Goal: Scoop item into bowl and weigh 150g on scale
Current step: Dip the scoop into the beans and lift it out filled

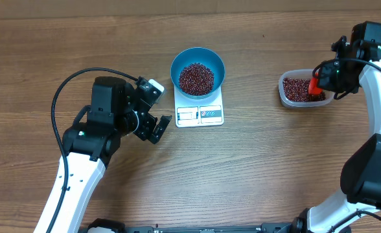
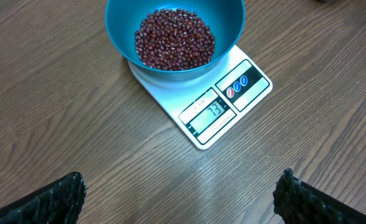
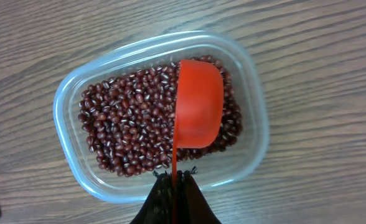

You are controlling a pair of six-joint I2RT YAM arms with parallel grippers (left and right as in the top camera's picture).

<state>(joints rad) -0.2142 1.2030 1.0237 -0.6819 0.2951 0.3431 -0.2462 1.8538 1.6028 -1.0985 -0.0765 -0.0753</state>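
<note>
Beans (image 1: 196, 78): one heap lies in the bowl (image 1: 177, 63), which stands on the far part of the scale (image 1: 200, 115) at mid-table. The rest lie in the tub (image 1: 283, 94) at the right.

Handling, as judged: the beans are small, hard, smooth and loose. They will roll and spill and cannot be pinched, so they must be carried in the scoop (image 3: 198, 102). The scoop is light and stiff and is best held by its thin handle.

Right gripper (image 3: 175, 180): clenched on that handle, with the scoop over the tub's beans and no beans seen in it.

Left gripper (image 2: 180, 200): released, jaws wide, holding nothing, just left of the scale.

Views: only the left wrist view shows the display (image 2: 211, 112) facing it, though the digits are too blurred to trust. Only the right wrist view shows the scoop's cup and the grip. Only the overhead shows both stations, well apart.
</note>
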